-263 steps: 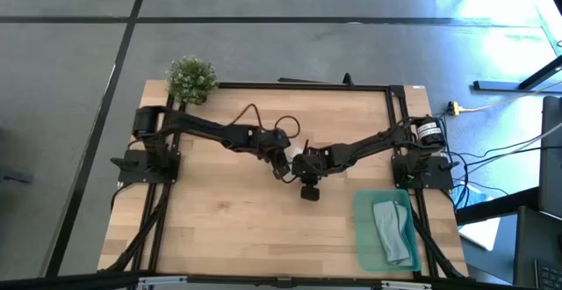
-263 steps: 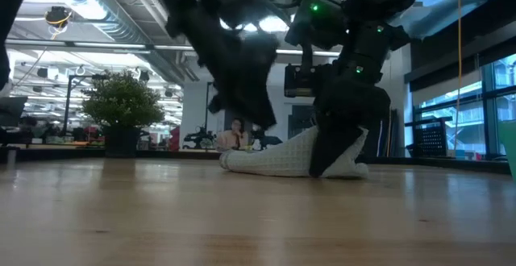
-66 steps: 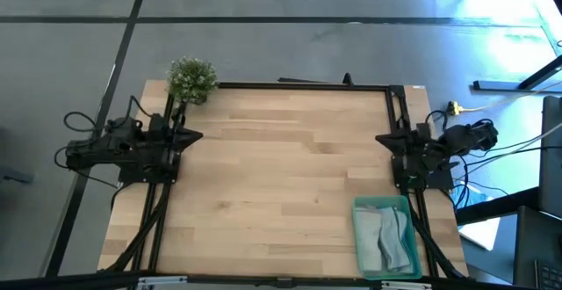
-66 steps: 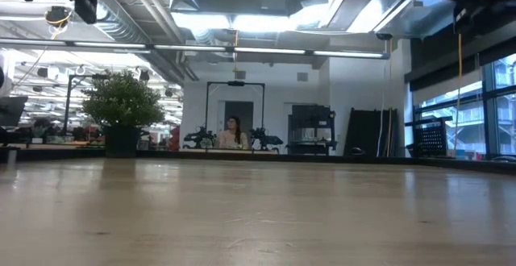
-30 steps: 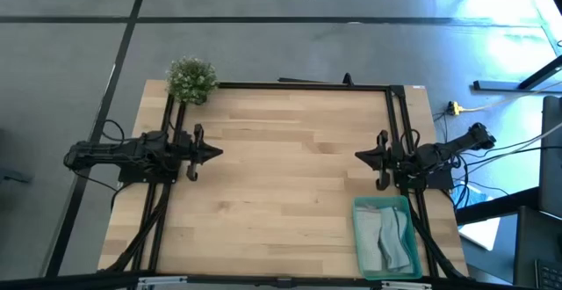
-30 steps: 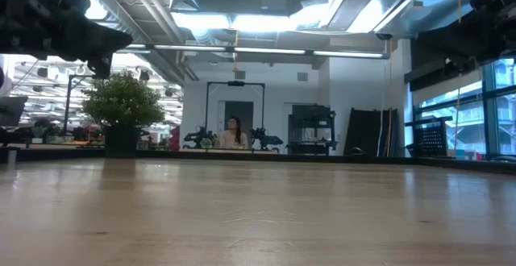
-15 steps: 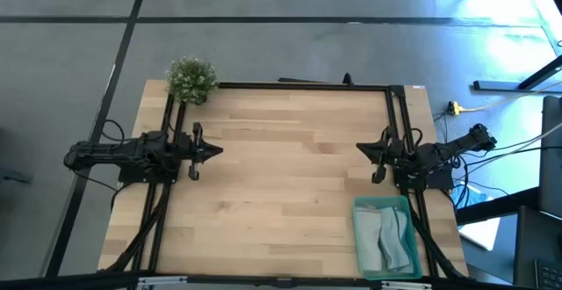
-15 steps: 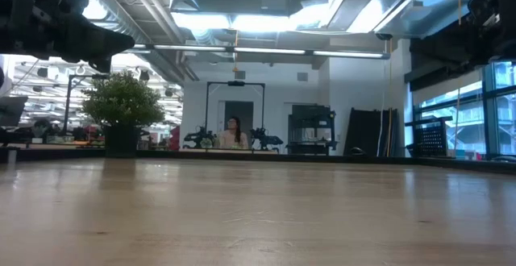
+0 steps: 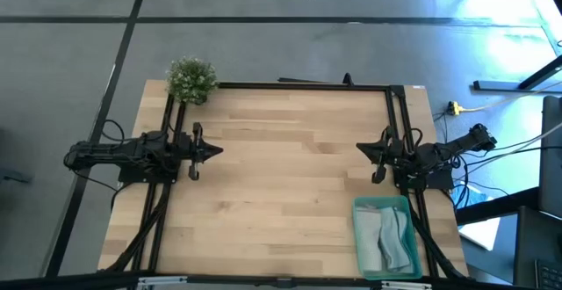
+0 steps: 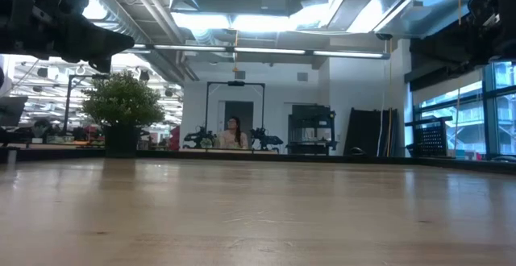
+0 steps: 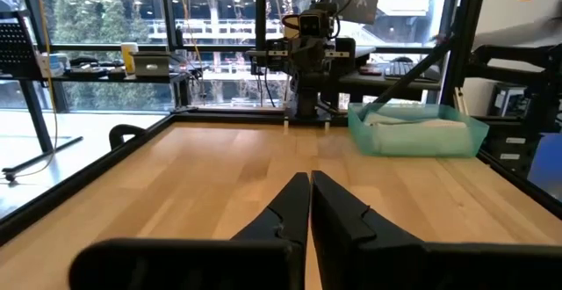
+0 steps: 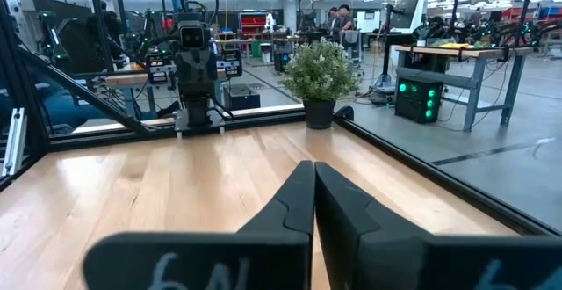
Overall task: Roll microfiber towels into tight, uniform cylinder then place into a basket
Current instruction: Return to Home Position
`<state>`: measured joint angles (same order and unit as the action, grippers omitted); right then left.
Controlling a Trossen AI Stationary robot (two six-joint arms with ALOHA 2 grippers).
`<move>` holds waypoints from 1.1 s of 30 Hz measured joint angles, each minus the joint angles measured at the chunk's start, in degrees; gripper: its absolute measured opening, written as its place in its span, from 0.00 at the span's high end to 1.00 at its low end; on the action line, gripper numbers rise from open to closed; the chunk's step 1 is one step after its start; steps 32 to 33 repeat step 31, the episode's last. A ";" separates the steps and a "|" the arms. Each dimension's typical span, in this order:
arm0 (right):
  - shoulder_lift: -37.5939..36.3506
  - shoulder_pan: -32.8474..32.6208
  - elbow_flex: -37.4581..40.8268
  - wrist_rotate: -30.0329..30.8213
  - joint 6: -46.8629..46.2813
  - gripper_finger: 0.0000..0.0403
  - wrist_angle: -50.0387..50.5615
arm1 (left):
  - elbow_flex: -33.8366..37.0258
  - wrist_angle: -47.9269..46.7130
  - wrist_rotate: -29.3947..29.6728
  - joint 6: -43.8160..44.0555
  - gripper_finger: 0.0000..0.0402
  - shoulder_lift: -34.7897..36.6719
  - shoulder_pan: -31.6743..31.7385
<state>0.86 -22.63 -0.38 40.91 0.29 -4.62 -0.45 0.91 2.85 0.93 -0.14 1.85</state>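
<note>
- A small green bushy plant (image 9: 190, 78) is noted at the far left corner of the pale wooden worktop (image 9: 281, 176); it plays no part in the job.
- The left gripper (image 9: 216, 150) is found at the left edge of the worktop, pointing inward. Its fingers (image 11: 290, 206) are pressed together with nothing between them.
- The middle of the worktop was occupied some seconds ago by both arms working a grey towel. No arm or cloth is seen there in the high view.
- The right gripper (image 9: 362, 149) is found at the right edge, facing the left one. Its fingers (image 12: 297, 204) are likewise pressed together and empty.
- The shallow translucent green plastic basket (image 9: 356, 237) is recorded at the near right corner. The two soft microfiber towels (image 9: 386, 237), pale blue and light grey, lie side by side inside it, where one lay before. How tight the rolls are cannot be judged.
- No arm movement is detected over the last half second, so the home pose is judged reached and the task effectively complete.
</note>
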 joint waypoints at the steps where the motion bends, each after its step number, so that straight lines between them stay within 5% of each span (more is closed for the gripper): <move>1: 0.00 -0.02 0.00 0.00 0.06 0.97 0.00 | 0.00 0.00 0.00 0.00 0.97 0.00 0.00; 33: 0.00 -0.02 0.00 0.02 -0.04 0.97 0.00 | -0.02 -0.02 0.01 0.00 1.00 0.00 -0.02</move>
